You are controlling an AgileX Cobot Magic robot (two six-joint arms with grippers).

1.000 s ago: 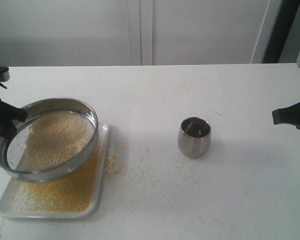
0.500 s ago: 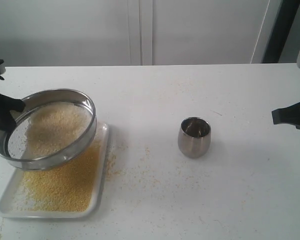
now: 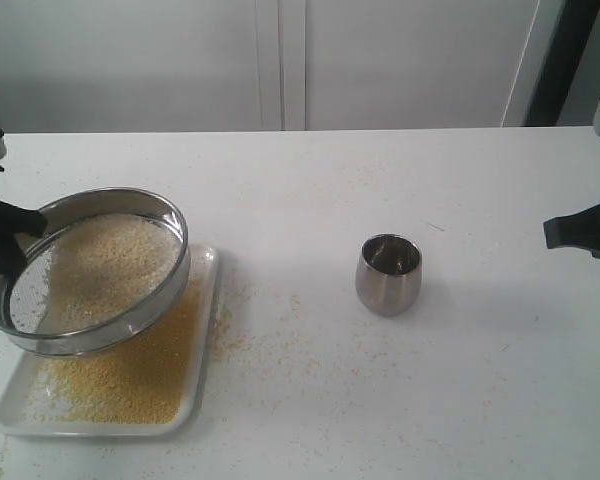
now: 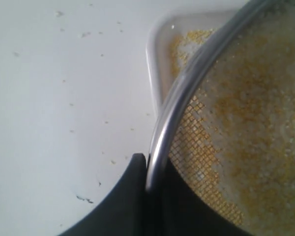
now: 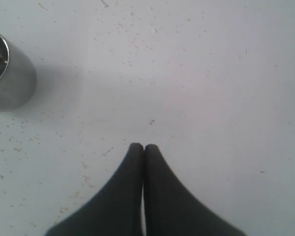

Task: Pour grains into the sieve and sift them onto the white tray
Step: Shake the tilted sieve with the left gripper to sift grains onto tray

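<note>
1. The left gripper (image 3: 2,232) pinches the sieve (image 3: 176,280) at its left rim, fingers narrow on the steel wall; the sieve hangs tilted above the far part of the white tray (image 3: 206,320)
2. Pale grains (image 3: 105,265) lie on the mesh; short, level shakes should sift best, since the sieve seems to overhang the tray's left edge
3. The right gripper (image 5: 143,147) is pressed closed, empty, far right; the steel cup (image 3: 388,275) stands well apart, with open table (image 3: 310,400) between

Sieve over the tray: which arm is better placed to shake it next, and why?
Left. The left gripper is clamped on the sieve rim above the white tray; the right gripper is shut, empty, beyond the cup.
</note>
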